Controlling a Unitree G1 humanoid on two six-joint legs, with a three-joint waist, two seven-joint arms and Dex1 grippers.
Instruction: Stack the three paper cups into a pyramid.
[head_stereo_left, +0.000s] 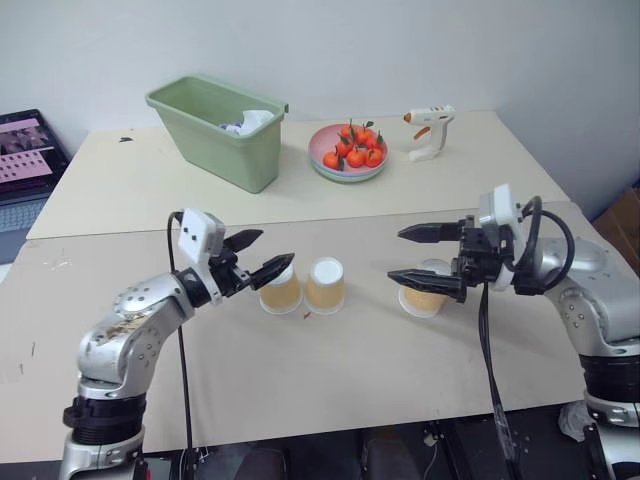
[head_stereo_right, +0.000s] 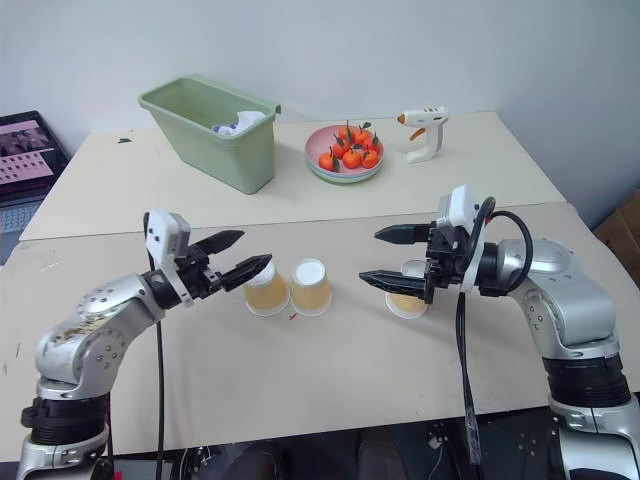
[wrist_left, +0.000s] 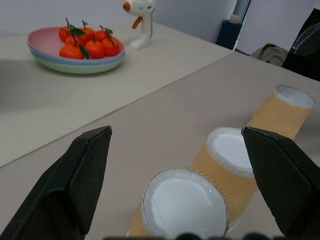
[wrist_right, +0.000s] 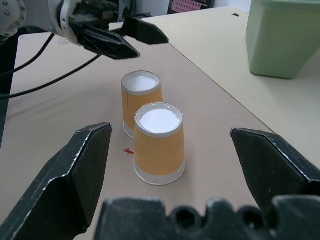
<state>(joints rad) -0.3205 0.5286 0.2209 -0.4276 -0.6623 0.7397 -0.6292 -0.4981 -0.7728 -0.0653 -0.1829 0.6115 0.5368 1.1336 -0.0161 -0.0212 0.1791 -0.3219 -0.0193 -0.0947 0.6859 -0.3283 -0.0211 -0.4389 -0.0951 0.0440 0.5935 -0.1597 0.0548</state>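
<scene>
**Both grippers empty, three cups waiting upside down**

The left gripper (head_stereo_left: 257, 255) hangs with its fingers spread, empty, just above the leftmost cup (head_stereo_left: 281, 290). The right gripper (head_stereo_left: 417, 254) is likewise wide apart over the third cup (head_stereo_left: 424, 297). The middle cup (head_stereo_left: 325, 285) stands just beside the leftmost on the matte beige worktop (head_stereo_left: 300, 370). Thin ribbed paper looks light and crushable; a gentle mid-wall grip seems safest.
</scene>
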